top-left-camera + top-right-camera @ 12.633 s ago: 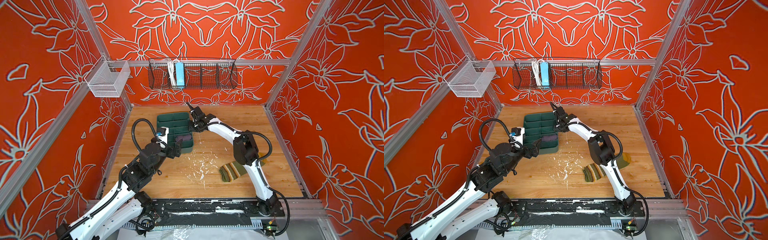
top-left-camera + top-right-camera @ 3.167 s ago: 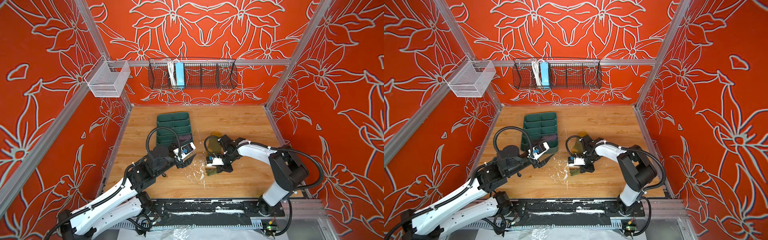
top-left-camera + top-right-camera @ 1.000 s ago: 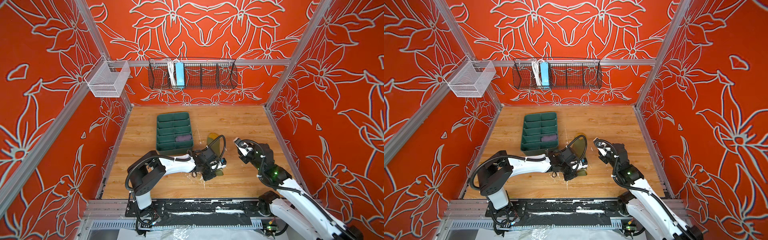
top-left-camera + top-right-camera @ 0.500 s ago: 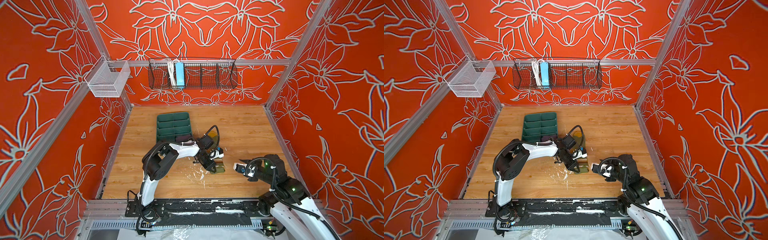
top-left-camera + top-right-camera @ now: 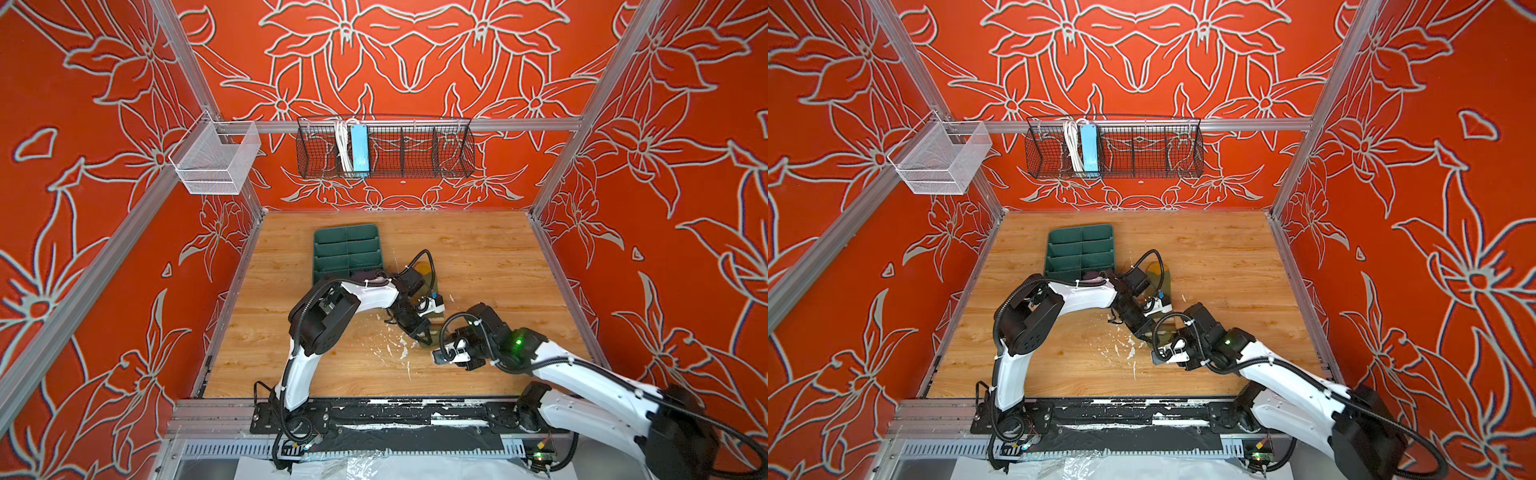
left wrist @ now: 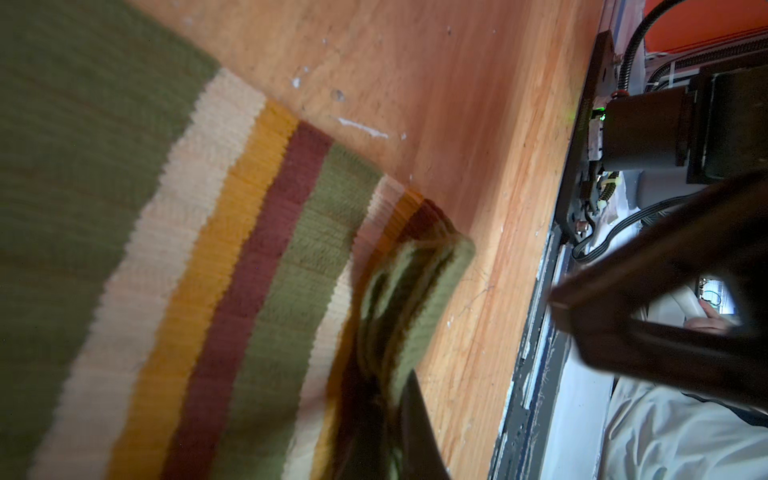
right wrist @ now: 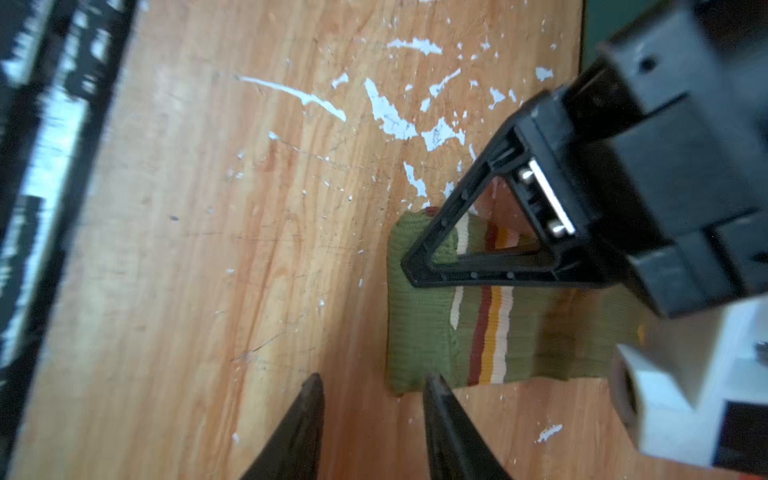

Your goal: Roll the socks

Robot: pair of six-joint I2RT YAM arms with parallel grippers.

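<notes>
The green sock (image 7: 490, 328) runs front-to-back on the counter (image 7: 187, 249), its front cuff pinched by the closed left gripper (image 7: 409, 268); the right gripper (image 7: 374, 386), jaws apart, hovers beside the cuff's free corner.

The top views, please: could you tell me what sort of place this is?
Probably an enclosed robot test cell, not a home: a wood-look tabletop boxed in by flower-printed red walls on aluminium framing, with a wire basket hung at the back.

Green tray (image 5: 345, 228) on wooden table (image 5: 478, 257); wire basket (image 5: 415, 149) on wall.
</notes>
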